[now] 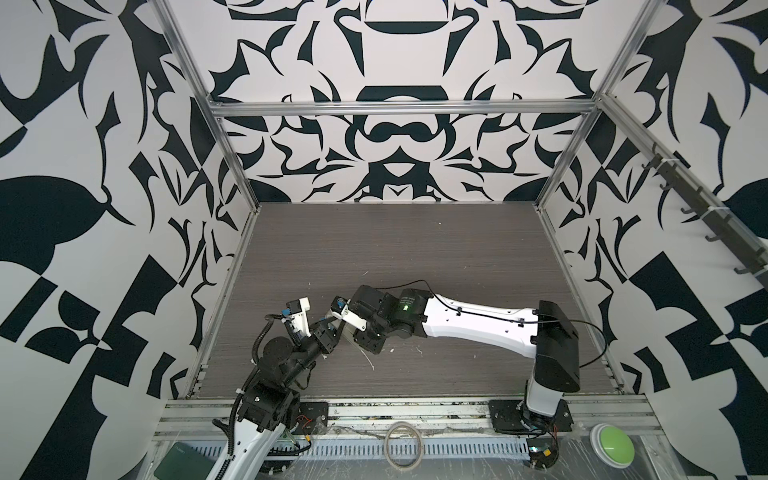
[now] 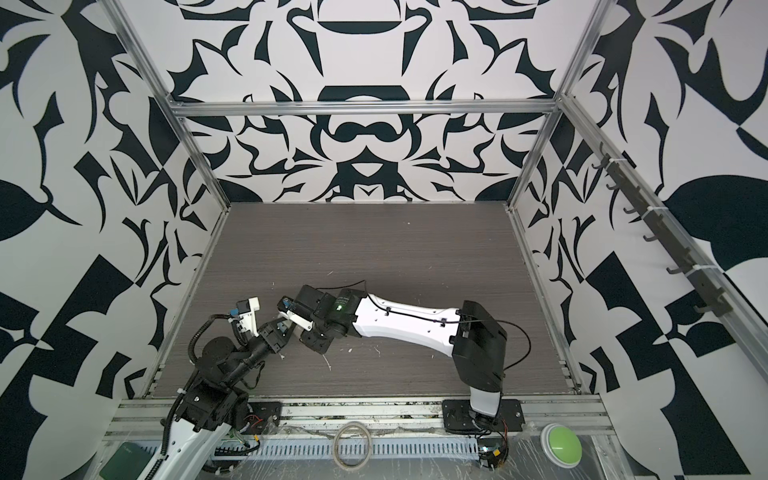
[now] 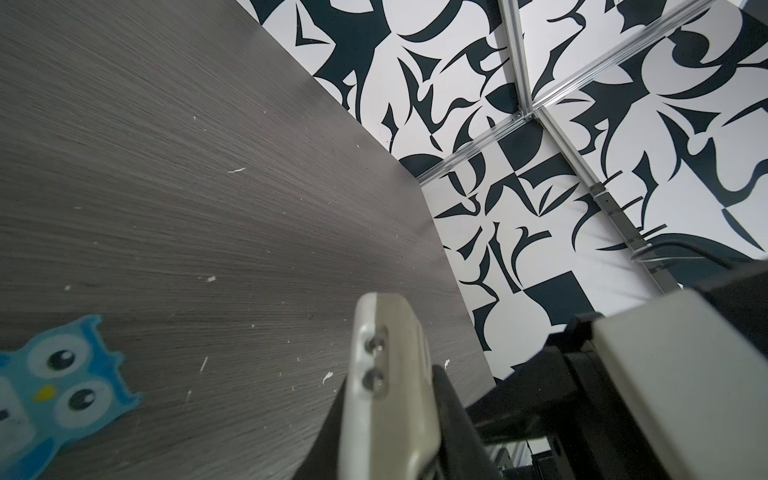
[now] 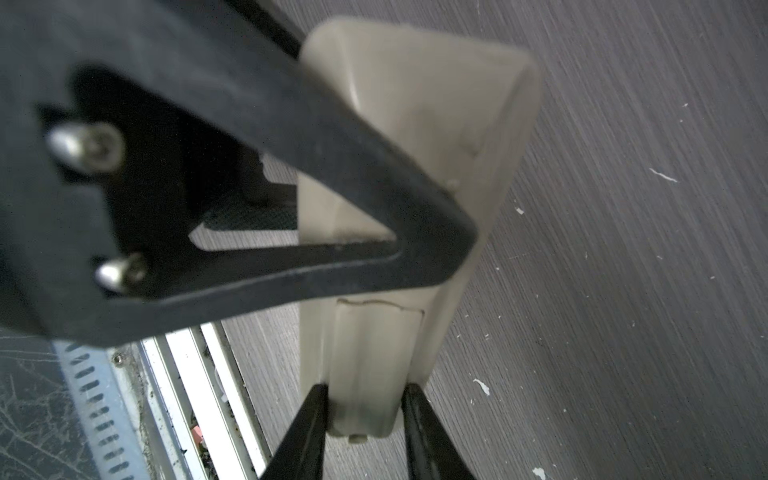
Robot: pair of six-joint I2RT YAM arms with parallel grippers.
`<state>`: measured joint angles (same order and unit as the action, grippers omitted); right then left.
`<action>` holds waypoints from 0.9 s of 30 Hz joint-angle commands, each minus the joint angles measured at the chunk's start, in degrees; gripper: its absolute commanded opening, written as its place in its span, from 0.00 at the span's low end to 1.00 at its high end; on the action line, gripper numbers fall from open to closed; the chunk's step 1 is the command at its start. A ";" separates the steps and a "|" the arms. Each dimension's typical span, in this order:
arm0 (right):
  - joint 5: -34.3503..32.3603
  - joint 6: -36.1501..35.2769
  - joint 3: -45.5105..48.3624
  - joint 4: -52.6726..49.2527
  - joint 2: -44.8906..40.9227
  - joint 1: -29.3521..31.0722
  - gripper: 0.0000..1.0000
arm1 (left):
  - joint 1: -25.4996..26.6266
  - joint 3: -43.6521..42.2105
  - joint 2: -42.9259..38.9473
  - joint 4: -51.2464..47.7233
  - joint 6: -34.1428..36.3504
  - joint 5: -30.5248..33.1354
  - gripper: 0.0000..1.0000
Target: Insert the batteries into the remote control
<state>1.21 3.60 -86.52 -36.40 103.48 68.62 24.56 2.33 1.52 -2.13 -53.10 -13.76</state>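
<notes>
My right gripper (image 4: 365, 390) is the one that matters. Its two fingers straddle one end of the remote control (image 4: 415, 124), one against each side of the battery cover (image 4: 374, 353). They sit right at the plastic, but I cannot tell whether they are pinching it or only touching. The remote's long axis runs straight out ahead of these fingertips. So I judge that any slide of the cover must go along that line, toward or away from my wrist, not sideways. The cover's seam looks closed, so I take the compartment to be unopened.

Further along the body, my left gripper (image 3: 390, 376) is clamped tight across the remote's broad faces. One of its fingers (image 4: 316, 174) crosses the back just beyond the seam. I reckon it is the anchor.

Beyond, the table (image 4: 623, 208) shows only white scraps (image 4: 481, 386), and a blue owl toy (image 3: 54, 395) lies off to one side. The batteries are in no view, so I cannot say which arm is nearer them.
</notes>
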 commanded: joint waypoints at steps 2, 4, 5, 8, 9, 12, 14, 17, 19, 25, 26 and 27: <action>-0.51 -0.50 -0.14 8.17 -2.21 0.17 0.29 | 0.85 -1.47 -0.46 -0.23 -1.47 -6.63 0.00; -0.56 -0.52 -0.25 8.08 -2.14 0.20 0.25 | 0.85 -1.49 -0.22 -0.18 -1.47 -6.79 0.00; -0.60 -0.56 -0.27 7.95 -2.14 0.17 0.24 | 0.92 -1.45 -0.12 -0.16 -1.42 -6.89 0.00; -0.60 -0.83 -0.49 7.72 -2.14 0.17 0.22 | 0.87 -1.53 -0.02 0.10 -1.47 -6.98 0.00; -0.53 -0.87 -0.49 7.74 -2.09 0.19 0.22 | 0.89 -1.52 0.06 0.28 -1.56 -6.91 0.00; -0.44 -0.87 -0.84 7.52 -1.63 0.22 0.21 | 0.86 -1.71 0.22 0.88 -1.74 -6.98 0.00; -0.25 -0.77 -1.05 7.38 -1.26 0.13 0.21 | 0.85 -1.71 0.33 1.07 -1.84 -6.96 0.00; -0.40 -0.67 -1.19 7.27 -1.15 0.15 0.20 | 0.85 -1.71 0.41 1.08 -1.83 -6.99 0.00; -0.51 -0.68 -1.13 7.37 -1.26 0.15 0.19 | 0.89 -1.71 0.41 1.12 -2.01 -6.98 0.00; -3.09 -0.69 -1.19 6.62 -1.01 0.18 0.15 | 0.89 -1.96 -0.02 0.90 -2.32 -6.22 0.00; -3.43 -0.68 -1.20 6.60 -0.97 0.17 0.13 | 0.89 -1.98 -0.05 0.67 -2.28 -6.06 0.00; -3.90 -0.69 -1.19 6.47 -0.92 0.24 0.11 | 0.86 -1.98 -0.16 0.43 -2.31 -5.89 0.00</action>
<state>0.30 3.27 -86.26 -35.75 102.78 68.90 24.53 2.24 2.70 -1.98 -53.08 -13.30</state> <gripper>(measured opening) 0.124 0.244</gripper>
